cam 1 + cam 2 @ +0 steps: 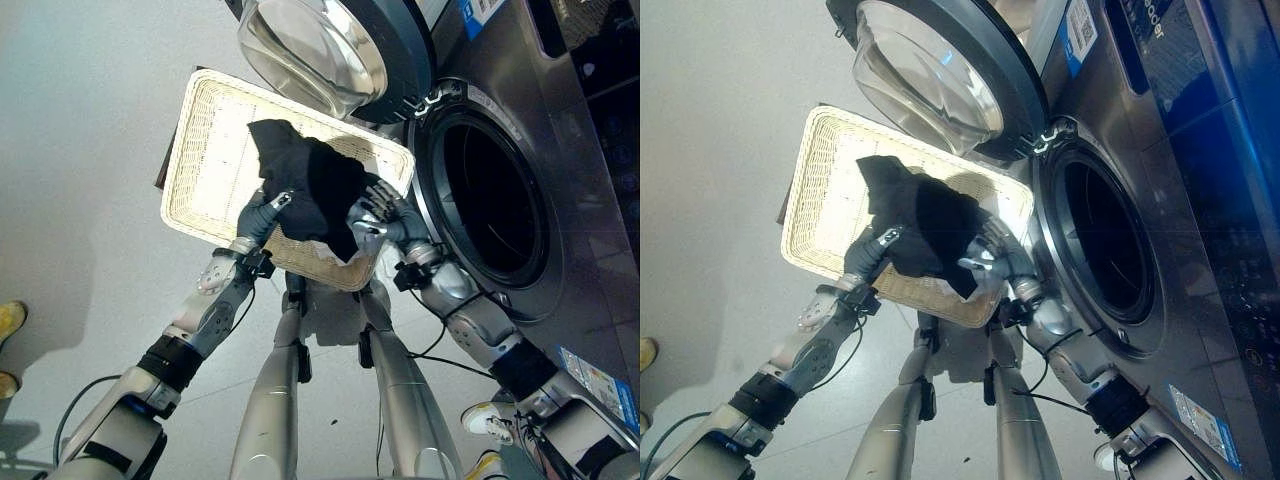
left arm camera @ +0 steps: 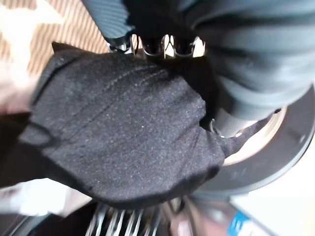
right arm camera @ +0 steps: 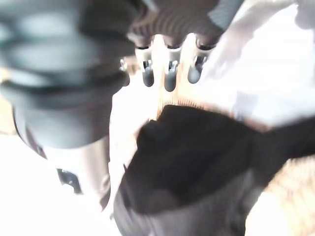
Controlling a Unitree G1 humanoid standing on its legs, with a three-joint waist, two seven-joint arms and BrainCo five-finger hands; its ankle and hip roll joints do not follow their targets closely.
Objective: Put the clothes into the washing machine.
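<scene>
A black garment [image 1: 312, 192] hangs between my two hands above a pale wicker basket [image 1: 215, 150] on a stand. My left hand [image 1: 264, 213] grips the garment's left side, and its fingers [image 2: 147, 46] curl into the dark cloth [image 2: 123, 137]. At the right edge of the garment, my right hand [image 1: 382, 218] is open, with its fingers [image 3: 170, 73] above the black fabric [image 3: 197, 162]. The washing machine's round drum opening [image 1: 490, 195] gapes dark just right of my right hand. Its glass door [image 1: 320, 50] is swung open above the basket.
The grey washing machine front [image 1: 1200, 330] fills the right side. The basket lies directly left of the drum and under the open door. A person's yellow shoes [image 1: 10, 322] stand at the far left on the grey floor, and another shoe [image 1: 485, 420] is at the lower right.
</scene>
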